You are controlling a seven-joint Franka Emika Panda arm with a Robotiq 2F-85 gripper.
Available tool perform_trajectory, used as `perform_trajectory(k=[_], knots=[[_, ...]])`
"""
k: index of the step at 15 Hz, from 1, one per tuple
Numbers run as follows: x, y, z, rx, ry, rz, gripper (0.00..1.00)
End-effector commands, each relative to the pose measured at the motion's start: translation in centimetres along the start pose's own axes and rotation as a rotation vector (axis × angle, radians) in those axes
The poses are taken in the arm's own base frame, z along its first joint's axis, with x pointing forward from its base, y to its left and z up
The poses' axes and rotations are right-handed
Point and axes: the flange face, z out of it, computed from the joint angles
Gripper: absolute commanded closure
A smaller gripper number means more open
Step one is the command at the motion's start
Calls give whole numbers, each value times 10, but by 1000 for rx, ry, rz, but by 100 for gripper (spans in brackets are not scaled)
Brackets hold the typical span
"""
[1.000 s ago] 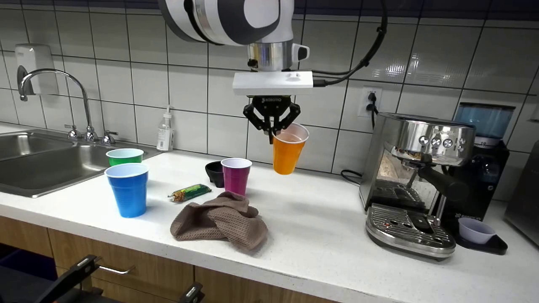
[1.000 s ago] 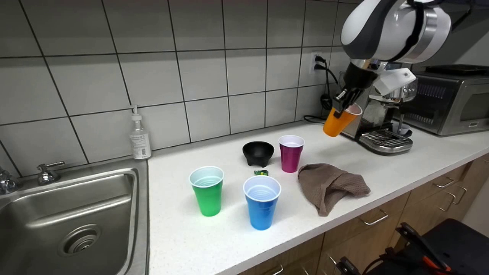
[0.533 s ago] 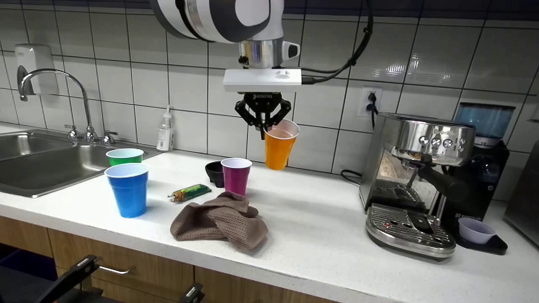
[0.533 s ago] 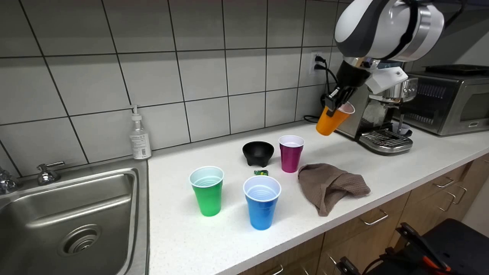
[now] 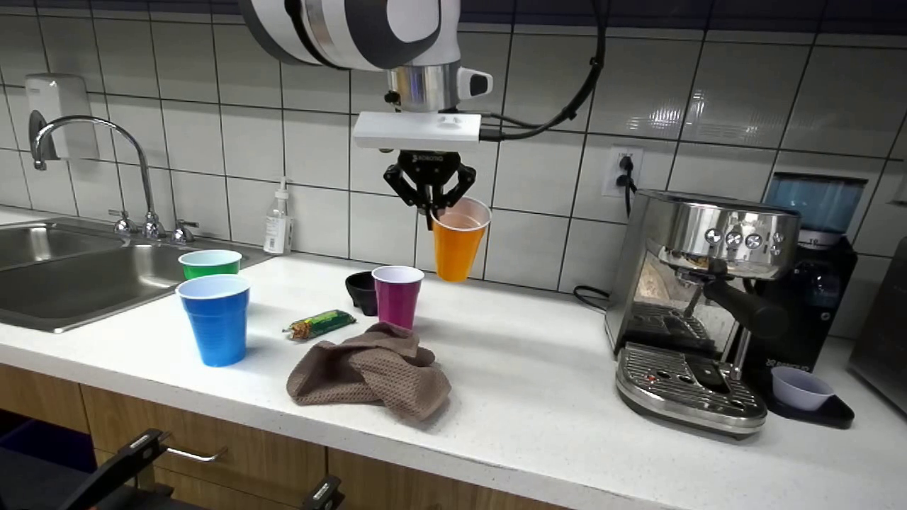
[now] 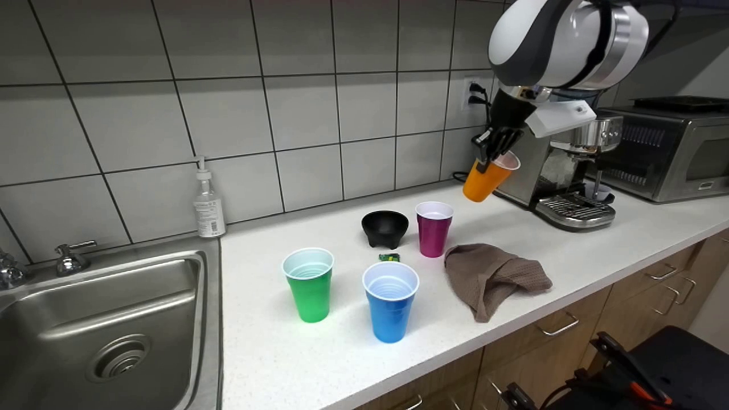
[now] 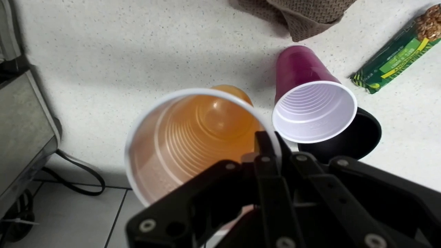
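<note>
Four tall cups in all: three standing on the desk [image 5: 528, 397], one aloft. Across an exterior view, with the purple cup [image 5: 397, 301] as landmark: far left of it, one steel sink [image 5: 85, 290]; left of it, one green cup [image 5: 210, 266] and one blue cup [image 5: 218, 326], both pale and ribbed within, and one soap bottle [image 5: 278, 225], with label print too small to read; closer on that side, one green-wrapped bar [image 5: 322, 324], with lettering too blurred to make out, and one black bowl [image 5: 361, 292], partly behind the purple cup. Just in front of the purple cup, one brown cloth [image 5: 375, 372]. Above the purple cup and to the right, marked ROBOTIQ, the hand [image 7: 273, 142], pinching by the rim one orange cup [image 5: 458, 251], tilted, with ribbed wall and bottom visible inside. Far right of the purple cup, one espresso machine [image 5: 659, 290], one grinder [image 5: 811, 283] and one small pale bowl [image 5: 801, 388].
</note>
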Motion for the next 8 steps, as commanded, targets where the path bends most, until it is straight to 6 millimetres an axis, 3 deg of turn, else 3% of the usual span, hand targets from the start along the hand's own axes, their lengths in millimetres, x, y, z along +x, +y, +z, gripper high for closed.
perform_trajectory(k=[1,8], knots=[[11,-4,0,-8,-19,41,99],[20,-12,8,-14,-31,87,99]])
